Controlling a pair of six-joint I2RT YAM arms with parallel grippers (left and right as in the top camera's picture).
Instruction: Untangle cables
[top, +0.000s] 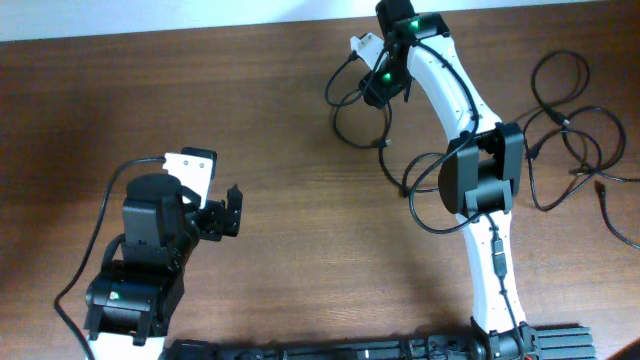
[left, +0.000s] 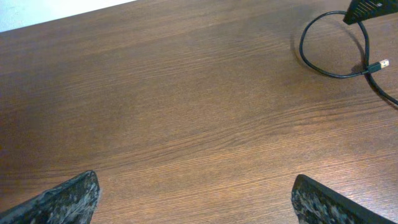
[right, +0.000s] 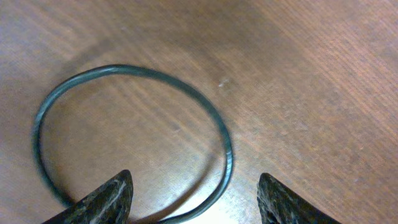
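Thin black cables lie on the brown wooden table (top: 280, 120). One looped cable (top: 345, 125) lies at the top centre, under my right gripper (top: 383, 88). In the right wrist view its loop (right: 227, 149) runs between the open fingers (right: 194, 199), which sit close above the wood. More cables (top: 575, 130) lie in loose loops at the far right. My left gripper (top: 232, 212) is open and empty at the lower left, far from the cables. The left wrist view shows its spread fingers (left: 196, 199) and the looped cable with a plug (left: 329, 53) at the top right.
The right arm's white links and black joint (top: 480, 170) stretch from the bottom edge up over the table's right half. The left arm's base (top: 135, 290) sits at the lower left. A white wall strip runs along the table's far edge.
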